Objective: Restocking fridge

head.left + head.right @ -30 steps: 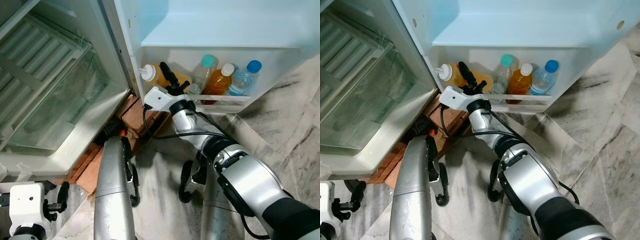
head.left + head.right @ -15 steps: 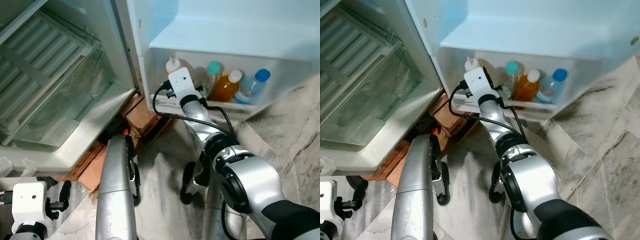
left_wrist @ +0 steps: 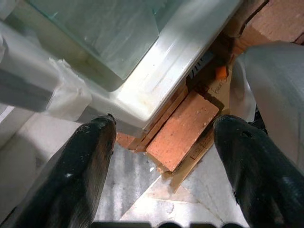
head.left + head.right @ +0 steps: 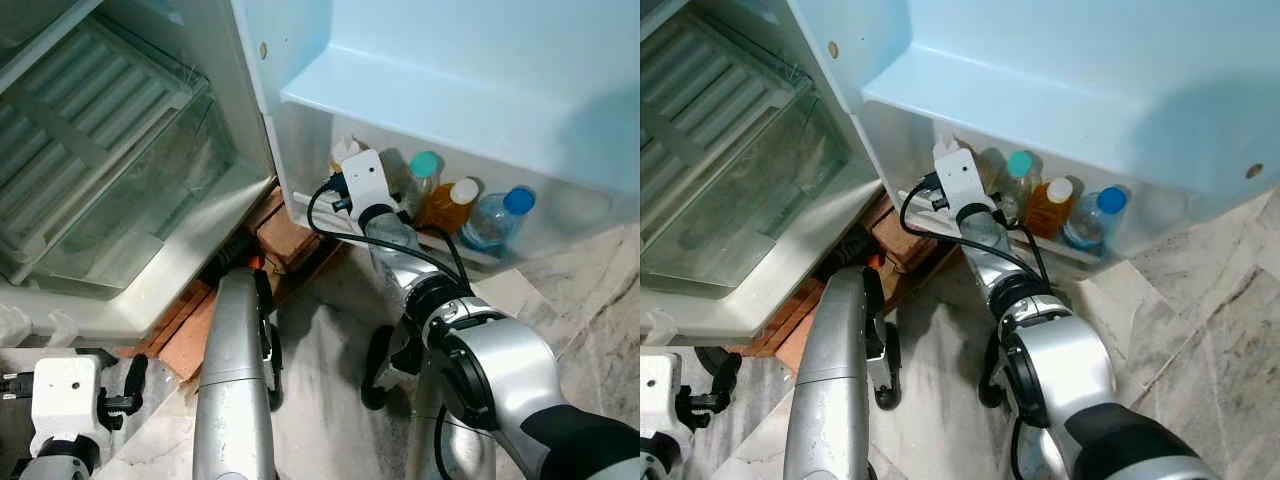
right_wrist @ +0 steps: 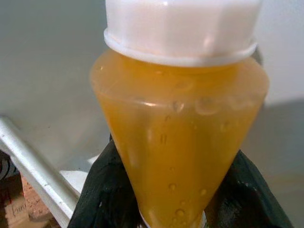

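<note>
Orange squeeze bottle [image 5: 180, 142] sits clamped in the right gripper [image 5: 183, 199] at the door shelf [image 4: 440, 240]; next, lower it behind the rail and release, while the left gripper [image 3: 166, 156] hangs open.

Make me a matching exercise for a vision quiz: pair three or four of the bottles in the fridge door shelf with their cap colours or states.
Column one:
1. water bottle
2. clear bottle
3. juice bottle
4. orange bottle

Column two:
a. teal cap
b. held in the right end effector
c. blue cap
d. white cap, standing free in the door shelf

Pairs: 1-c, 2-a, 3-d, 4-b
</note>
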Motion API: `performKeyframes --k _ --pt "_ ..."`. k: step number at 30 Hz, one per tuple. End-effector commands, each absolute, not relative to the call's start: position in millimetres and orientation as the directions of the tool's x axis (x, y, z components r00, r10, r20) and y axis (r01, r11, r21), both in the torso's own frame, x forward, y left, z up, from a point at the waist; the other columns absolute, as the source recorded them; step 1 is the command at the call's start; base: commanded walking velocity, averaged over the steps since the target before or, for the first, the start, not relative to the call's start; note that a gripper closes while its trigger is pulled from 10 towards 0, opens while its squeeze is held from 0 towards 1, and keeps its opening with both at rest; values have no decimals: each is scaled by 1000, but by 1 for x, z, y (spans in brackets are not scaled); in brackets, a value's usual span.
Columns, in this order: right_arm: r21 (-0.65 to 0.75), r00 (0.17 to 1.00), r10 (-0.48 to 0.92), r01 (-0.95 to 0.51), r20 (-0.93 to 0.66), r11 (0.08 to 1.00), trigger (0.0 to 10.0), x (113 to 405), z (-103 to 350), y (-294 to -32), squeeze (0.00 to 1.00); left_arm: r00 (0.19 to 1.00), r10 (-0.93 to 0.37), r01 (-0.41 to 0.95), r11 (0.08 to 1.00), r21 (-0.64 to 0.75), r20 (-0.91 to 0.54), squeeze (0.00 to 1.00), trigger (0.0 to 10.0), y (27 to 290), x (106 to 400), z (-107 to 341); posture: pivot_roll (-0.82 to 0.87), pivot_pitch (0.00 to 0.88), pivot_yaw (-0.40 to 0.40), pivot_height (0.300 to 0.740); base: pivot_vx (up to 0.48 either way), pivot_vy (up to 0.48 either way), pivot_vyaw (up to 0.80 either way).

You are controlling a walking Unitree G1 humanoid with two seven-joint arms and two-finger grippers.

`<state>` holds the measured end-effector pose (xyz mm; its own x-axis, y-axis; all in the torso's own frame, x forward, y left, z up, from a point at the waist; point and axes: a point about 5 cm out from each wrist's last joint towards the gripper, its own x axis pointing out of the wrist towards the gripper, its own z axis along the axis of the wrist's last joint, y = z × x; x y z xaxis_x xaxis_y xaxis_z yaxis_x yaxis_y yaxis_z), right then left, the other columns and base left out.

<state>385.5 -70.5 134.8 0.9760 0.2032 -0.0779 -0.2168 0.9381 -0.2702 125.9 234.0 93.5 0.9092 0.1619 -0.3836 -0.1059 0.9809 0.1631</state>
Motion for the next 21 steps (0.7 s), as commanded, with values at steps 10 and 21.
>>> performKeyframes --k 10,21 --pt "-204 983 180 -185 -46 961 10000 391 144 -82 1000 905 156 -89 979 182 -397 0 10000 236 132 86 442 374 50 510 0 0 0" --pt "-264 926 349 -305 141 915 10000 396 189 -55 1000 934 136 -94 986 140 -331 0 10000 231 171 80 352 284 14 510 0 0 0"
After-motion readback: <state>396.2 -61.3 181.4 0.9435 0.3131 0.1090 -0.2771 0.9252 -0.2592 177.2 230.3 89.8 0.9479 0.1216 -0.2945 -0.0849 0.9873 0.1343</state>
